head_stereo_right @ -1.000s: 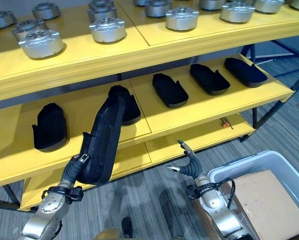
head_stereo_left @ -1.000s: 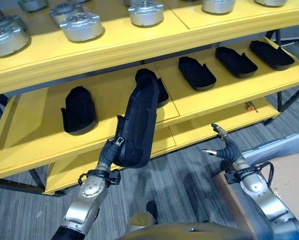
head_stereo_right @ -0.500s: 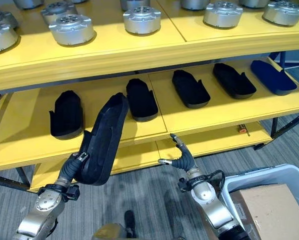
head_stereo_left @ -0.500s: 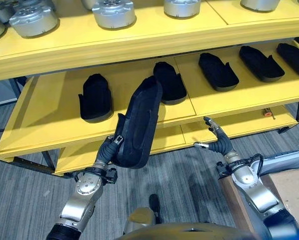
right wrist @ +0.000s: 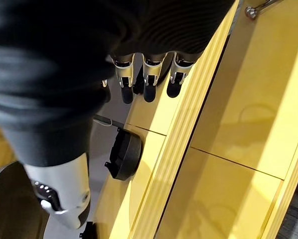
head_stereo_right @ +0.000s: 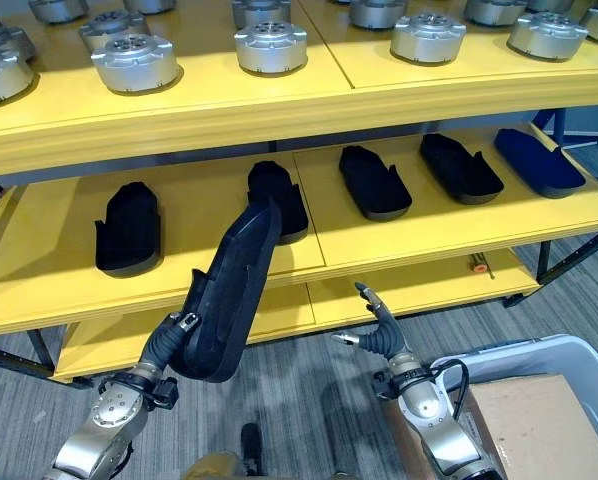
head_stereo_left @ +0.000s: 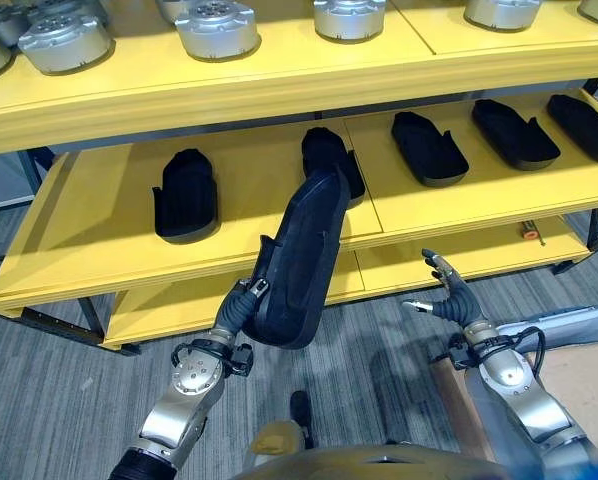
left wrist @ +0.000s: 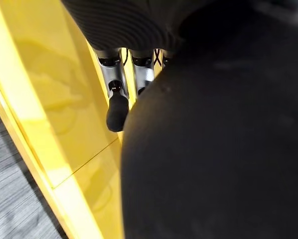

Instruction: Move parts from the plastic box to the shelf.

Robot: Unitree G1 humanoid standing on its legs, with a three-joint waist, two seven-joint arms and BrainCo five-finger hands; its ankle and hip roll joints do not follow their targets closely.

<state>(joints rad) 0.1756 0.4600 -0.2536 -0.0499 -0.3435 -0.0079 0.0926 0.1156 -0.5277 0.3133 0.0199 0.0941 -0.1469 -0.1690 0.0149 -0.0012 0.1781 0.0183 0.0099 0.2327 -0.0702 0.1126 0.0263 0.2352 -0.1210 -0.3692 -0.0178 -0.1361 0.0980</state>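
**Below the middle shelf: left hand grips a black part**

Before the yellow shelf [head_stereo_left: 179, 265], the left hand [head_stereo_left: 235, 312] has its fingers curled round the lower end of a long black part [head_stereo_left: 299, 260], which it holds up at a slant so that the upper end overlaps the middle shelf's front edge. In the left wrist view, fingers [left wrist: 117, 102] show beside the part's dark bulk, with yellow board past them.

Off to the right, the right hand [head_stereo_left: 447, 298] hangs empty over the grey floor, fingers spread and relaxed. Just behind its wrist sits the grey plastic box [head_stereo_right: 539, 358], with a brown cardboard sheet [head_stereo_right: 539, 425] inside.

On the middle shelf lie five more black parts [head_stereo_left: 184, 195], spaced in a row; one [head_stereo_left: 327, 158] lies directly behind the held part's tip. Round silver parts [head_stereo_left: 216, 27] stand on the top shelf. A small orange-tipped tool [head_stereo_left: 528, 230] rests on the lowest shelf at the right.
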